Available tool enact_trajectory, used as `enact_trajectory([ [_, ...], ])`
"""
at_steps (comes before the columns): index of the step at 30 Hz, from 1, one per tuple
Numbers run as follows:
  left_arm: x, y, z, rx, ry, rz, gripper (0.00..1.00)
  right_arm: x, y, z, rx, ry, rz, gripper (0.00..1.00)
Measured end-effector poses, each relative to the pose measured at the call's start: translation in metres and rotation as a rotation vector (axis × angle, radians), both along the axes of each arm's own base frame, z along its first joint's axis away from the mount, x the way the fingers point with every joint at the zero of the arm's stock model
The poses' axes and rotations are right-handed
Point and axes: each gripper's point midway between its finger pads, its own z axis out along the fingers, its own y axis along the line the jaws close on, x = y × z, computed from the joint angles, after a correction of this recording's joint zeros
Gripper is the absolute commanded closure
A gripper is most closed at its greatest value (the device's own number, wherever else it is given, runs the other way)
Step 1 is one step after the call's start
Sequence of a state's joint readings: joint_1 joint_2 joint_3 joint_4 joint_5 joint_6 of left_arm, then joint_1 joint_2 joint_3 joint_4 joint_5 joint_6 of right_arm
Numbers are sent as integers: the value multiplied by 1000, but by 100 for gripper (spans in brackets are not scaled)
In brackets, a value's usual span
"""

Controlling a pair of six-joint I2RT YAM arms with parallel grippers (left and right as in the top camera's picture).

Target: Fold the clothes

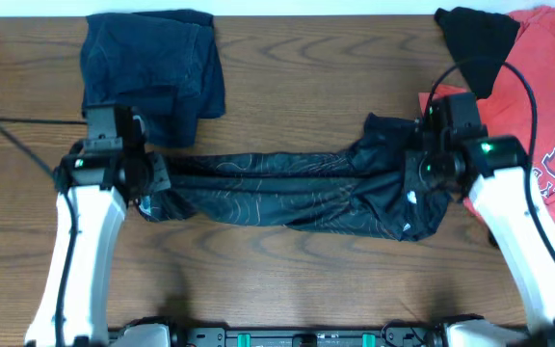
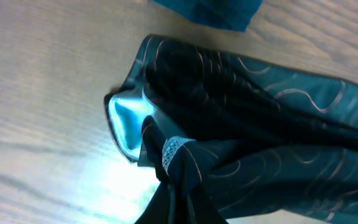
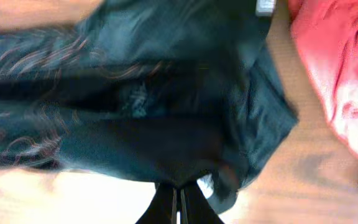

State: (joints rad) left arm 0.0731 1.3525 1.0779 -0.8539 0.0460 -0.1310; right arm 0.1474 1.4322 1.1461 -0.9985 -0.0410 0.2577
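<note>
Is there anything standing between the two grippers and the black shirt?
Nothing visible does. The left gripper and right gripper hold the two ends of the black shirt, stretched between them. The blue garment and red T-shirt lie off to the sides.

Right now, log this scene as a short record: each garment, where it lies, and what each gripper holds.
black shirt: mid-table, bunched lengthwise, stretched between both grippers
left gripper: shut on the shirt's left end
right gripper: shut on its right end
red T-shirt: far right, crumpled, unfolded
black garment: far edge, against the red T-shirt
blue garment: far left, loosely folded
table: wood grain
</note>
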Motion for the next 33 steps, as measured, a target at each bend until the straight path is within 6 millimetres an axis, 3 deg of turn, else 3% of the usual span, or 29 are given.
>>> enact_trajectory([
  [4,15,1,-20,-2,25,0,94,25,-11,-23,15,3,-9,99],
  [7,23,2,-35,-4,48,0,94,33,-12,-38,34,23,2,98],
  [8,25,2,-40,-4,58,0,94,35,-12,-44,41,33,10,88],
  [9,27,2,-45,-5,65,0,88,37,-12,-49,50,42,15,75],
  [10,29,2,-49,-4,70,-1,75,38,-10,-54,58,52,27,57],
  [12,33,3,-56,-4,78,-2,52,39,-6,-63,71,68,53,32],
  [13,34,3,-59,-5,80,-2,38,39,-4,-66,80,78,60,28],
  [16,37,3,-62,-5,79,-1,24,40,-2,-70,92,82,77,21],
  [23,39,3,-61,-4,72,-1,0,38,4,-64,126,83,93,12],
  [29,41,-3,-50,-22,33,-111,2,42,7,-22,136,-22,113,3],
  [33,35,-8,-55,-47,58,-208,2,44,8,7,141,-105,120,1],
])
